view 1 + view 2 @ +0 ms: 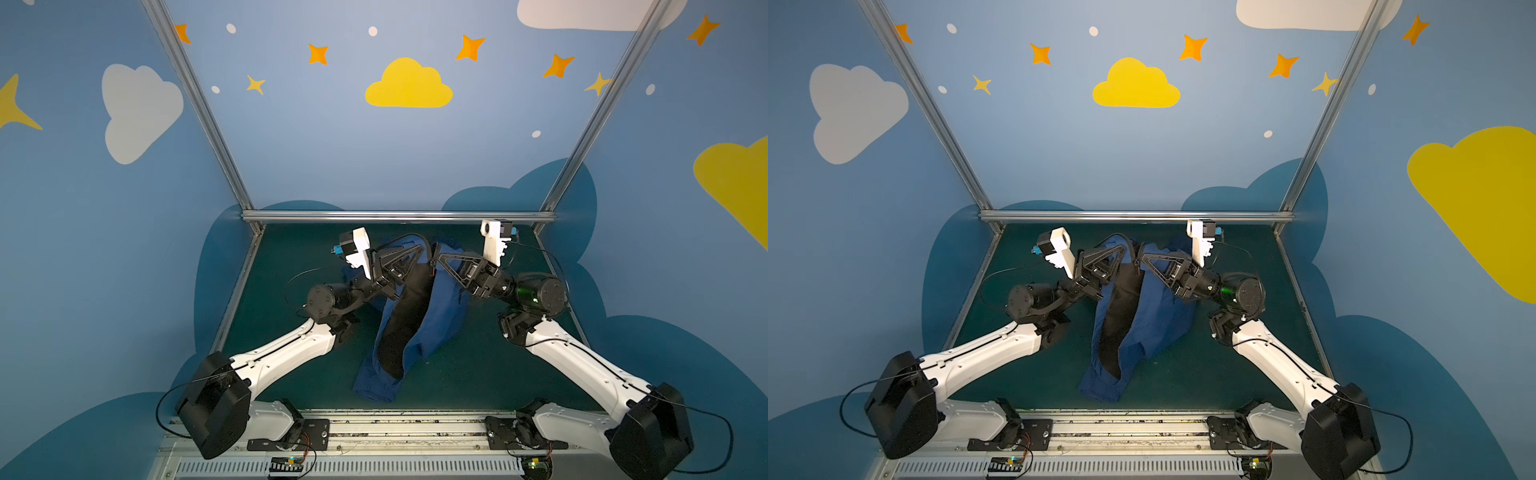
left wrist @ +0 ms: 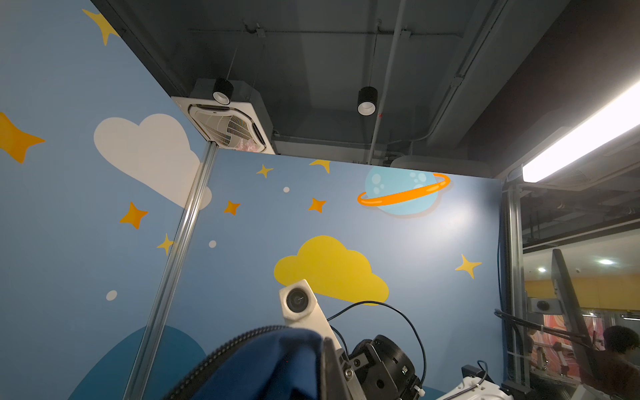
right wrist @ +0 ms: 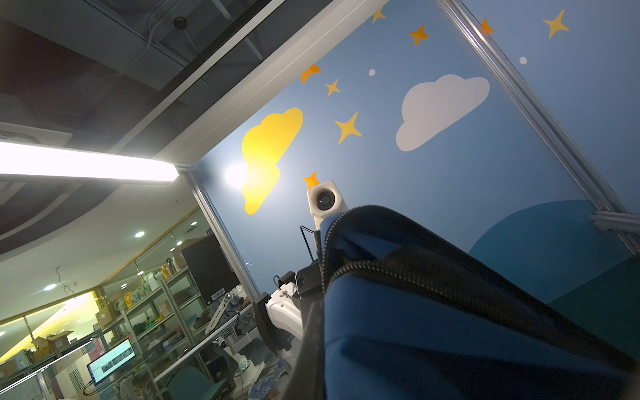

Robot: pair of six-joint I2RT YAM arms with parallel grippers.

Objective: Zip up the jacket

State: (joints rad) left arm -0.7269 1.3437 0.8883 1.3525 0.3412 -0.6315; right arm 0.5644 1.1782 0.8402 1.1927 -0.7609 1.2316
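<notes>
Navy jacket (image 1: 415, 320) trails on the bench (image 1: 478, 365) centre, top lifted by left hand (image 1: 422, 247) and right hand (image 1: 438, 257), both clamped on its zipper edges (image 3: 381, 266); uneven pull could slip fabric and misalign teeth.

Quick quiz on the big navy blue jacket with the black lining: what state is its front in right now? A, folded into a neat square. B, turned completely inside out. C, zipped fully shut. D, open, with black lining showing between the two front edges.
D: in both top views the navy blue jacket hangs unzipped, with a long strip of black lining showing between its front edges.
</notes>
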